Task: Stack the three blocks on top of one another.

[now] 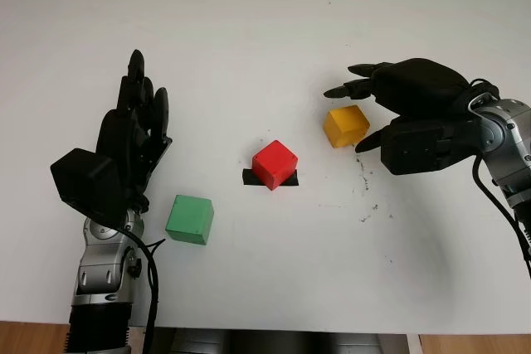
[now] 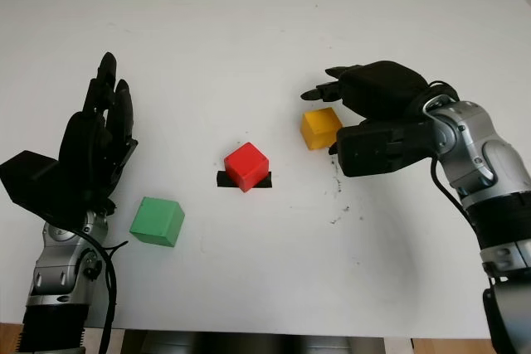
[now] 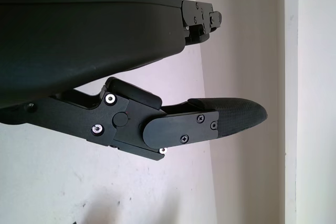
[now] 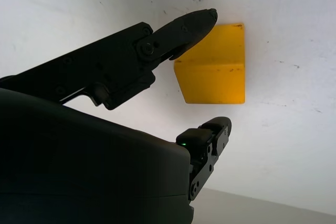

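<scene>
While the left robot hand [image 1: 137,134] is open, the right robot hand [image 1: 377,109] hovers wide beside the yellow block [image 1: 346,125].

Matte black three-fingered left hand [image 1: 133,134] and right hand [image 1: 406,113] on silver-grey jointed forearms; black cables behind wrists (small screws on finger links).
</scene>
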{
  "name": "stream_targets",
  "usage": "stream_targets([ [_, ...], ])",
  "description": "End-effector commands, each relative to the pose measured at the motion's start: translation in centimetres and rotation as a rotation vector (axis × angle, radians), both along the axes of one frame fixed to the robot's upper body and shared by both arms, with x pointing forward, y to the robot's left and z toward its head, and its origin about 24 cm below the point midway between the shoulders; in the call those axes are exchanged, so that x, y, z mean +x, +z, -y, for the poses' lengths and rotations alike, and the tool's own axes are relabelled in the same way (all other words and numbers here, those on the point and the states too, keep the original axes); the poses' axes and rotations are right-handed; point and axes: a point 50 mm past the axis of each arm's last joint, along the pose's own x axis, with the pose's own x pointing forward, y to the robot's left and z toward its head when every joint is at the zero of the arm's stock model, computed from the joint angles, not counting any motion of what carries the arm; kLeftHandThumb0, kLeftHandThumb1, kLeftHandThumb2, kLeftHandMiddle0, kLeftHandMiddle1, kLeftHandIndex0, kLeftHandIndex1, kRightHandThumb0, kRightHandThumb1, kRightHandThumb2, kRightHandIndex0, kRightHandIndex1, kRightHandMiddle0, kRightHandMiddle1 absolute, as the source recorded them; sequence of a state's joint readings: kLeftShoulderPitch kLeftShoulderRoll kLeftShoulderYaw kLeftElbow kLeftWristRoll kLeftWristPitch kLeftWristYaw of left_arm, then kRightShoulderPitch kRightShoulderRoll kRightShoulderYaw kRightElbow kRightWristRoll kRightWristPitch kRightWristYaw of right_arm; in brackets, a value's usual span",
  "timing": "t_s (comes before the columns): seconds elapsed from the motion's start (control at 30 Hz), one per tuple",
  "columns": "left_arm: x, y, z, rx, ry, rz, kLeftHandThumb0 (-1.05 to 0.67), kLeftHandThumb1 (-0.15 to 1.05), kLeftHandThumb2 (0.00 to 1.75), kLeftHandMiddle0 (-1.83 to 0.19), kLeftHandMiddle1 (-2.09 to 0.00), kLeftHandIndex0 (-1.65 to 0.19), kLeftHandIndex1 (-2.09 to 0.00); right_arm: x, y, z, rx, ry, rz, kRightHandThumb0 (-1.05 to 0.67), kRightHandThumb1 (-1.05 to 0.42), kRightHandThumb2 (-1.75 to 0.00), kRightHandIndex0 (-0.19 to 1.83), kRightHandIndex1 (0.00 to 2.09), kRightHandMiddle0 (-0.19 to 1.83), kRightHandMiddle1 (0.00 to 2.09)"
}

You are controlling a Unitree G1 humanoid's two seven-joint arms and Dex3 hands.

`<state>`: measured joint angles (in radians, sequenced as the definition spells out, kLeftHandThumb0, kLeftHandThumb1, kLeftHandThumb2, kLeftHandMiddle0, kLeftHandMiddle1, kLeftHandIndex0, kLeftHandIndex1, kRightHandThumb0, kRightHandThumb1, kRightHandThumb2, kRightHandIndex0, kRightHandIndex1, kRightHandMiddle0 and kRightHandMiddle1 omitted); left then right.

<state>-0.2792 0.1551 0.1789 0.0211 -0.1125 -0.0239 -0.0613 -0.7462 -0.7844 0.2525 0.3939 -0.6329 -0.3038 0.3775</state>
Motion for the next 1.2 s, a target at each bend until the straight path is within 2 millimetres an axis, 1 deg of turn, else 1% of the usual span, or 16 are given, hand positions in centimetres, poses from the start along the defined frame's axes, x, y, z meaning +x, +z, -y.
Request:
stream_targets([
  [0.0,-0.2,0.2,-0.3,0.005,0.007,0.013,-0.74,1.05,0.54,0.10,-0.05,0.06,-0.05,-0.1,-0.3,0.1,0.001,0.005,0.003,-0.53,-0.83,-0.05,0.24,0.08,0.57,0.12],
  [0.07,-0.3,0.2,-0.3,0.003,0.008,0.012,-0.74,1.05,0.54,0.10,-0.05,0.06,-0.05,-0.1,-0.4,0.1,0.000,0.011,0.010,-0.52,-0.82,-0.05,0.25,0.08,0.59,0.13],
  [0.27,-0.3,0.2,-0.3,0.003,0.009,0.009,-0.74,1.05,0.54,0.10,-0.05,0.06,-0.05,0.0,-0.7,0.1,0.003,0.025,0.032,-0.44,-0.80,-0.05,0.32,0.10,0.76,0.19],
  [0.4,-0.3,0.1,-0.3,0.001,0.009,0.009,-0.74,1.05,0.53,0.10,-0.05,0.06,-0.05,0.1,-0.7,0.1,-0.007,0.010,0.023,-0.38,-0.83,-0.06,0.37,0.10,0.86,0.25],
  [0.53,-0.3,0.0,-0.3,0.001,0.009,0.005,-0.74,1.05,0.53,0.10,-0.05,0.06,-0.05,0.1,-0.8,0.2,-0.026,0.008,0.023,-0.35,-0.85,-0.06,0.41,0.10,0.93,0.32],
  [0.57,-0.3,0.1,-0.3,0.005,0.011,0.005,-0.74,1.05,0.53,0.10,-0.05,0.06,-0.05,0.1,-0.8,0.3,-0.033,0.011,0.026,-0.35,-0.86,-0.06,0.42,0.09,0.91,0.40],
  [0.63,-0.3,0.1,-0.3,0.012,0.013,0.004,-0.74,1.05,0.53,0.10,-0.05,0.06,-0.05,0.1,-0.8,0.3,-0.039,0.016,0.034,-0.35,-0.87,-0.05,0.45,0.07,0.81,0.64],
  [0.67,-0.3,0.1,-0.3,0.012,0.014,0.004,-0.74,1.05,0.54,0.10,-0.05,0.06,-0.05,0.1,-0.8,0.4,-0.044,0.020,0.042,-0.34,-0.87,-0.05,0.46,0.07,0.79,0.70],
  [0.8,-0.3,0.0,-0.3,0.010,0.018,0.005,-0.75,1.05,0.53,0.09,-0.06,0.05,-0.06,0.2,-0.9,0.4,-0.047,0.018,0.042,-0.34,-0.87,-0.05,0.48,0.06,0.73,0.81],
  [0.93,-0.4,0.0,-0.3,0.010,0.017,0.006,-0.74,1.05,0.53,0.09,-0.05,0.05,-0.05,0.2,-0.6,0.5,0.022,0.013,0.038,-0.34,-0.88,-0.06,0.49,0.06,0.66,0.91],
  [1.17,-0.3,-0.1,-0.3,0.005,0.015,0.004,-0.74,1.05,0.53,0.09,-0.05,0.06,-0.05,0.2,1.5,0.7,0.254,0.004,0.036,-0.34,-0.91,-0.06,0.49,0.05,0.51,1.15],
])
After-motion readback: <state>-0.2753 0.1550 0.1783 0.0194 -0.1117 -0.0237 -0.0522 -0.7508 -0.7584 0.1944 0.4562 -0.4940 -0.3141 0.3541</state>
